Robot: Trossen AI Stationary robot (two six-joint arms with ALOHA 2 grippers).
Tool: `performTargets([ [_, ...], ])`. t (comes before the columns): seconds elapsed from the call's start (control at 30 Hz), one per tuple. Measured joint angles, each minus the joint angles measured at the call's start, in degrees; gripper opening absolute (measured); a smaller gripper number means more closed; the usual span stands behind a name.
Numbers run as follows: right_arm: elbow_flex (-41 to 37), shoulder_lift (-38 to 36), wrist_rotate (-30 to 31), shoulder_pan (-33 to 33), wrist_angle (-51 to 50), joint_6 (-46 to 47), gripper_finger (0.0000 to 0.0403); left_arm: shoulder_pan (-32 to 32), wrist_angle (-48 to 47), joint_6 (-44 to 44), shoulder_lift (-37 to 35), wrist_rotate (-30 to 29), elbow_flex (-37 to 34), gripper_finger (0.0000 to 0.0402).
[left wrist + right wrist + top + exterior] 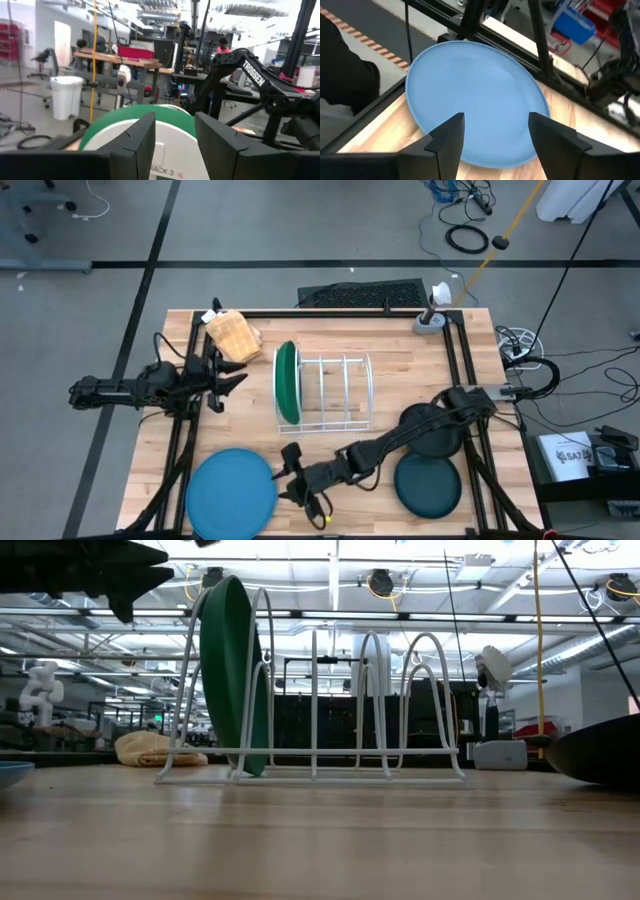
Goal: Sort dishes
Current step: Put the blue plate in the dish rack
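Observation:
The large green plate [287,383] [228,670] stands on its rim in the leftmost slot of the white wire rack [335,395]. My left gripper [238,377] [175,122] is open just left of it, with the plate [165,112] seen past its fingers. The large light-blue plate [232,492] [470,95] lies flat at the table's near left. My right gripper [288,475] [496,120] is open, hovering by its right rim. The black plate [440,440] lies partly under my right arm, and the dark-teal plate [428,485] lies flat near it.
A tan woven object [232,333] [150,748] sits at the far left of the table. The rack's other slots [380,700] stand free. A grey post base [431,322] is at the far right corner. Bare wood lies between the rack and the near edge.

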Motion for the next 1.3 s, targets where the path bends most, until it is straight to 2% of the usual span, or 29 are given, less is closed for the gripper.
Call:
performTargets([
  [0.13,4.7,3.9,2.6,1.1,0.1,-4.9,0.0212,0.0,0.3,-1.9,2.7,2.8,0.0,0.0148],
  [0.3,11.6,9.9,2.8,2.0,-2.0,-9.0,0.0212,0.0,0.2,-2.5,6.3,2.0,0.0,0.0148],
  [0.67,27.7,21.5,2.5,4.0,-17.9,-12.6,0.0212,0.0,0.4,-5.9,10.6,1.7,0.0,0.0148],
  [0.97,28.4,22.8,2.6,2.8,-18.0,-12.4,0.0212,0.0,0.5,-4.5,10.6,1.6,0.0,0.0148],
  [1.1,28.4,23.7,-0.6,2.2,-18.3,-11.8,0.0212,0.0,0.5,-4.0,10.6,1.3,0.0,0.0148],
  [1.3,28.5,24.5,0.1,2.2,-18.8,-14.3,0.021,0.0,0.9,-3.9,10.6,0.8,0.0,0.0148],
])
